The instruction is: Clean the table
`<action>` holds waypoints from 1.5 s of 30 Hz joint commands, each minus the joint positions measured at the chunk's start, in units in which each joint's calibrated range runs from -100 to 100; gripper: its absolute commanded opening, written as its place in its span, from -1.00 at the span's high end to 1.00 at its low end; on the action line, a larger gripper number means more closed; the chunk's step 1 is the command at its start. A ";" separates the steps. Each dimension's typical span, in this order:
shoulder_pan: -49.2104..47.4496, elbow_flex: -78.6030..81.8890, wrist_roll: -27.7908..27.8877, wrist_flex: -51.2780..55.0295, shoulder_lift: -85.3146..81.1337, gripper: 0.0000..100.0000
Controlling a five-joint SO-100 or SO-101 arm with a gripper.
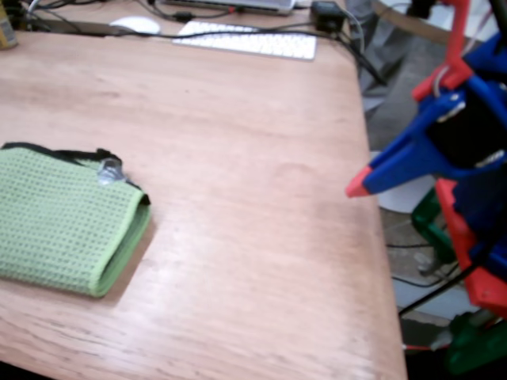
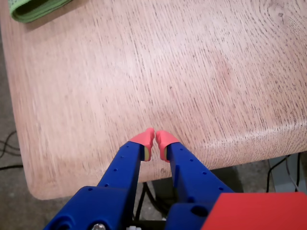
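The table [image 1: 238,119] is a light reddish-brown wooden top with visible grain; in the wrist view its rounded edge [image 2: 96,163] lies just under the fingers. A folded green waffle cloth [image 1: 59,218] with a dark trim and a small grey tag lies on the left of the table in the fixed view; one corner of this cloth [image 2: 33,7] shows at the top left of the wrist view. My blue gripper [image 1: 356,188] with red tips hovers at the table's right edge, far from the cloth. Its red fingertips [image 2: 142,138] touch, so the gripper [image 2: 154,138] is shut on nothing.
A white keyboard [image 1: 253,39], a white mouse [image 1: 136,24] and dark cables [image 1: 348,47] lie along the far edge. Off the right edge are the floor, cables and green parts [image 1: 475,340] beside the arm's red and blue body [image 1: 475,158].
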 commanded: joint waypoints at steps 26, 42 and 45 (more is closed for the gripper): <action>-1.94 -0.28 -0.73 0.01 -0.10 0.96; -0.08 -67.67 9.67 -5.66 49.64 0.95; 0.77 -84.28 9.87 -24.13 66.45 0.95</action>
